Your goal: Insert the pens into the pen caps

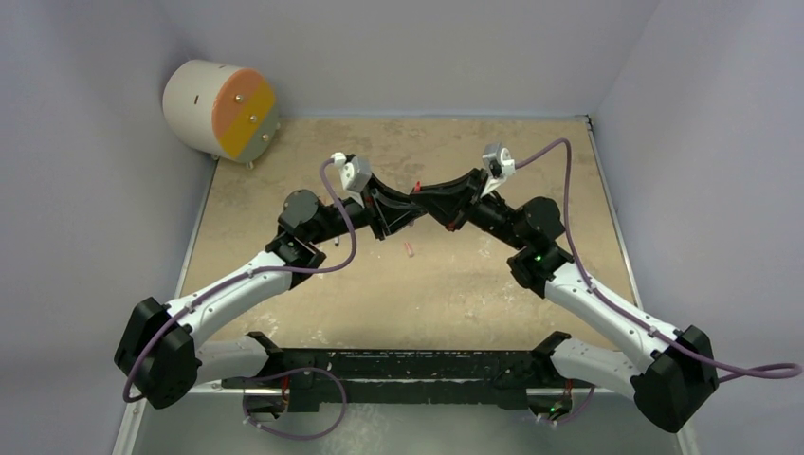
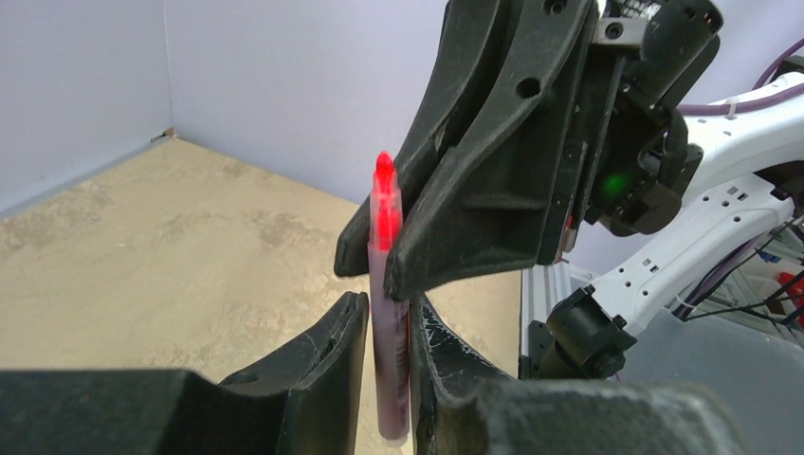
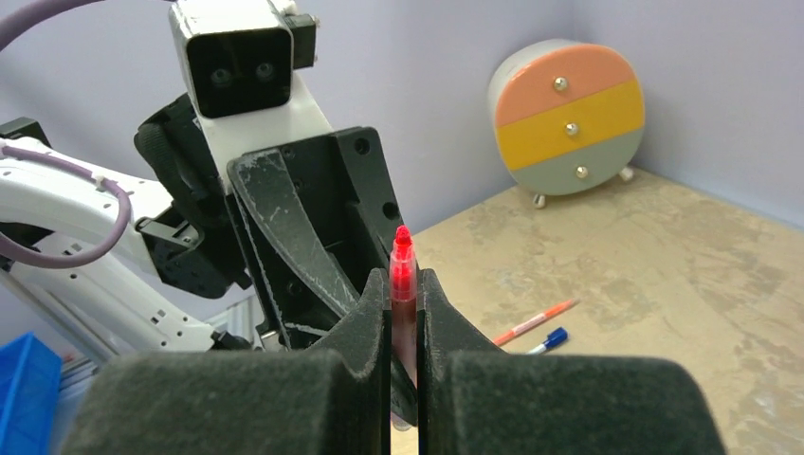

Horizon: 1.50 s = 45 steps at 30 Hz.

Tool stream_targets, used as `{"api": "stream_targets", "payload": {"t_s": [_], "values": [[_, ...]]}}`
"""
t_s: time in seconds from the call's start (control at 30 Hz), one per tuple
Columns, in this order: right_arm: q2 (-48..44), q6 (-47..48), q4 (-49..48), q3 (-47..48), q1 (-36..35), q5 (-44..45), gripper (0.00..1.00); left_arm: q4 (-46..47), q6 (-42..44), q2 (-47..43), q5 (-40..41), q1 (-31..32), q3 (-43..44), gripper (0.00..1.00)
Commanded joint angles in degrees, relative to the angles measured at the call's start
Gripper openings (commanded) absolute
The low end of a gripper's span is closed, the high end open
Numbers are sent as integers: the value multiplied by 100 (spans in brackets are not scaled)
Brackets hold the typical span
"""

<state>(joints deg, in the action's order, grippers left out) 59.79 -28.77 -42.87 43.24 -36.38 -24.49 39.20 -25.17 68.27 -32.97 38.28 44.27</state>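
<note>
A round drawer unit (image 1: 220, 109) with orange, yellow and grey fronts stands in the far left corner of the sandy worktop (image 1: 455, 303). The left arm (image 1: 237, 284) reaches up and inward from its base to the middle of the worktop. There the left fingers (image 2: 332, 360) stand a little apart on either side of the lower, darker part of an upright red pen (image 2: 384, 213). A thin gap shows beside the pen on one side, so the hold looks loose; I cannot tell whether they touch it at all.

Below the meeting point, a small pinkish-red cap (image 1: 409, 250) lies alone on the worktop, apart from both arms.

The right fingers (image 3: 365, 322) are pressed together on the same red pen, clamping it higher up, with its bare red tip pointing up above them. In the right wrist view an orange-red pen (image 3: 536, 321) lies flat on the worktop behind the fingers, and just beside it lies a short piece with a blue end (image 3: 555, 335), partly hidden. The right arm (image 1: 597, 303) comes in from the right, mirroring the left.
</note>
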Motion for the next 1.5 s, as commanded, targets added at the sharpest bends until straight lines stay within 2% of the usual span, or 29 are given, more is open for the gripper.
{"api": "stream_targets", "payload": {"t_s": [0.0, 0.03, 0.1, 0.27, 0.3, 0.47, 0.7, 0.77, 0.83, 0.87, 0.97, 1.0, 1.07, 1.1, 1.13, 1.17, 1.3, 1.37, 1.47], "values": [[20, -347, -630, -87, -31, -352, 0, 413, -83, -209, 99, -15, -12, 22], [16, -341, -600, -88, -32, -348, 0, 323, -32, -243, 120, -14, -10, 21], [3, -331, -563, -97, -33, -343, 0, 163, 54, -285, 76, -14, 6, 1], [-79, -322, -543, -123, -31, -197, 0, -54, 173, -335, 67, -14, -48, 0], [-93, -322, -542, -102, -30, -172, 0, -146, 209, -348, 83, -14, -50, 1], [-121, -189, -429, 71, -31, -97, 0, -377, 271, -412, 46, -19, -134, 27], [-84, -163, -446, 154, -35, -62, 0, -548, 331, -571, 73, -19, -234, 30], [-51, -155, -427, 162, -34, -108, 0, -558, 345, -614, 151, -16, -255, 22], [-32, -154, -427, 140, -33, -137, 0, -509, 334, -628, 184, -15, -270, 4], [-17, -162, -421, 124, -35, -146, 0, -490, 326, -641, 205, -15, -270, 0], [-30, -143, -378, 58, -31, -33, 2, -477, 325, -669, 326, -20, -263, 0], [-65, -115, -281, 47, -32, 143, 15, -524, 351, -690, 449, -22, -267, 0], [-199, 6, -8, 12, -35, 577, 54, -830, 521, -750, 839, -40, -236, 0], [-285, 178, 383, 10, -31, 845, 78, -973, 593, -798, 996, -74, -246, 0], [-393, 311, 634, -24, -29, 1143, 94, -956, 594, -843, 1121, -145, -315, 0], [-474, 359, 664, -116, -28, 1359, 94, -778, 509, -928, 1234, -248, -476, 0], [-390, 779, 1596, -256, -31, 2071, 77, -300, -8, -1059, 1209, -998, -882, 0], [-25, 904, 1996, -235, -27, 2180, 68, -358, -40, -1138, 1332, -1151, -968, 0], [1054, 1226, 2895, 112, -62, 2369, 49, -546, -9, -1254, 1534, -1156, -946, 0]]}}
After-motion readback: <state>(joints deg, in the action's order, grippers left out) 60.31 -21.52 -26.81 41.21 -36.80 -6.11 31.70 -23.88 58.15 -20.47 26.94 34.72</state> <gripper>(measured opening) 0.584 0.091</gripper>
